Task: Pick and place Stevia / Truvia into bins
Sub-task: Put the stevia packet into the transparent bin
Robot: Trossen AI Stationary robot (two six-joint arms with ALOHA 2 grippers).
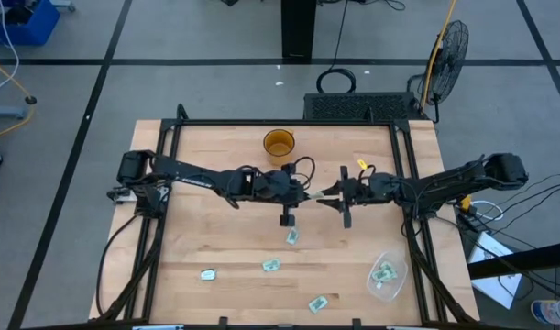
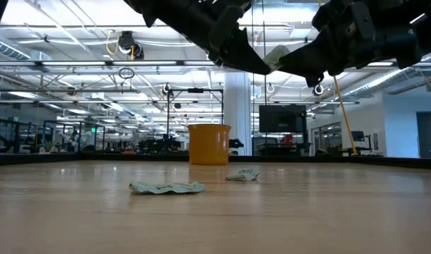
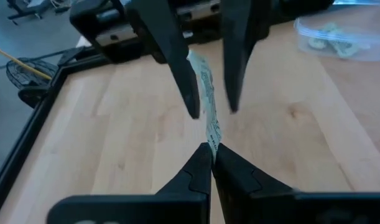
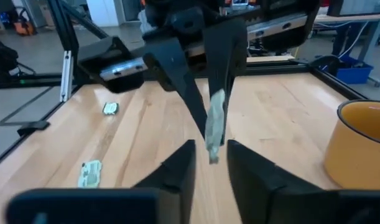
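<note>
Low view put the nearest loose sachet point(image 2: 166, 188) crumpled on the wood, a second point(image 2: 243, 174) just beyond it, and the amber cup point(image 2: 209, 144) standing farther back, with both arms meeting overhead. High up over mid-table, the left gripper point(image 1: 309, 194) and right gripper point(image 1: 325, 193) pointed tip to tip, a single held sachet point(image 3: 208, 106) between them, clear of the table. Left wrist view showed the left gripper's own fingers pressed together on the sachet's lower end, while the right gripper's two fingers stood a little apart on either side of its upper part, not yet closed on it. Right wrist view agreed: a narrow gap between the right fingers, the packet hanging just at their tips. This looked like a handover in mid-air, about half made. Remaining packets lay along the near part of the table: four seen from above, one point(image 1: 292, 236) just below the grippers, the others point(image 1: 271, 266) point(image 1: 208, 273) point(image 1: 318, 302) nearer the front edge. The clear tub point(image 1: 387, 276) at the near right already held a couple; the amber cup at the far middle appeared empty, though its inside was hard to read. Risks, as judged: the thin paper could tear or slip if the left let go before the right had closed, or if both pulled at once; a dropped packet would fall short of either bin.
</note>
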